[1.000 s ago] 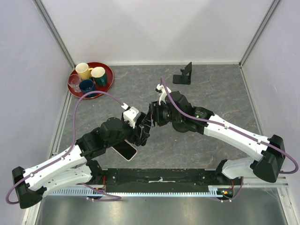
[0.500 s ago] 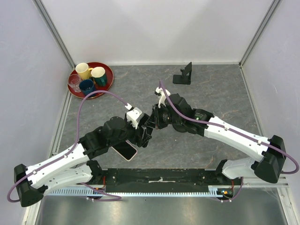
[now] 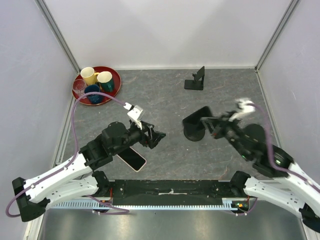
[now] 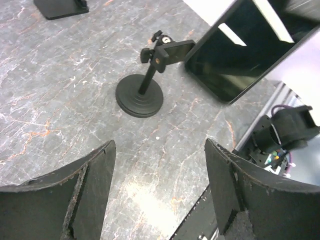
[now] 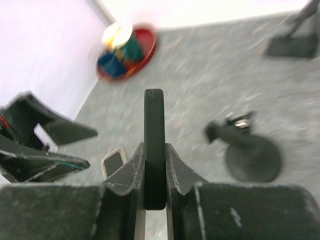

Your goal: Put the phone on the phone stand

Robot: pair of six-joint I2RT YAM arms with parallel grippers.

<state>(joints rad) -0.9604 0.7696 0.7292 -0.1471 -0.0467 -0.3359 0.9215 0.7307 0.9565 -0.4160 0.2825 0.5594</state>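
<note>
Two flat faces of the phone (image 5: 154, 115) are pinched by the right claw (image 5: 155, 150); it is judged stiff, slippery, fragile. The left claw (image 4: 160, 150) is spread wide, empty.

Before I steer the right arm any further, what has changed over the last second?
The right gripper closed on the black phone and swung it from mid-table off to the right, beside the round-base holder. The left gripper, open and empty, eased back slightly. Unmoved: the phone stand, the light-cased phone on the table, the tray of cups.
</note>
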